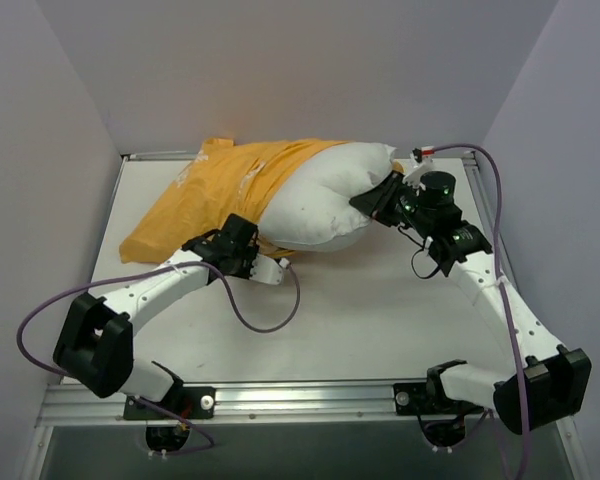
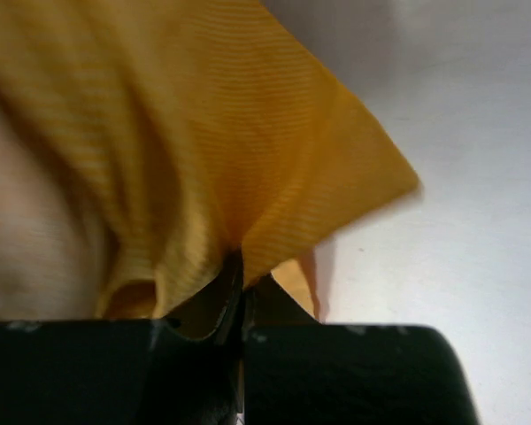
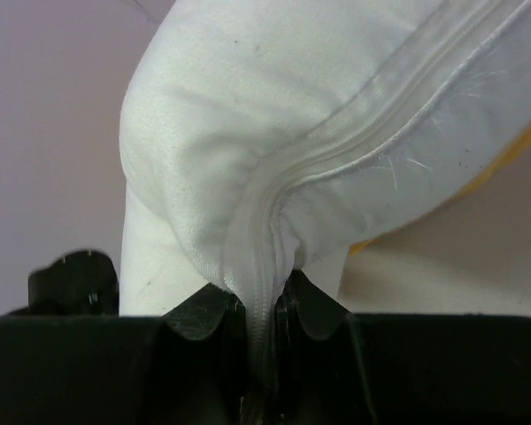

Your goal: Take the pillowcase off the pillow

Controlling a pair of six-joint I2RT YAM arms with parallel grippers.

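Two holds carry this step, and I rate both as thin. My left pincer (image 2: 239, 279) is clamped on a small pinched fold of the pillowcase (image 2: 248, 159), at its near side close to where orange meets white. My right pincer (image 3: 264, 305) is clamped on the raised seam of the pillow (image 3: 274, 133) at its right end. The pillow lies along the far edge of the surface (image 1: 380, 320), right of centre, with its right part bare. The pillowcase covers the rest and trails toward the far left corner.

Findings, as judgement:
- Little cloth is caught on the left, so the fold may slide out under load.
- If the seam slips from the right jaws, the pillow would travel with its cover.
- Pulling from one near-side point may skew the cloth and jam it on the plump middle.
- A hard opposing pull may strain the seam stitching.
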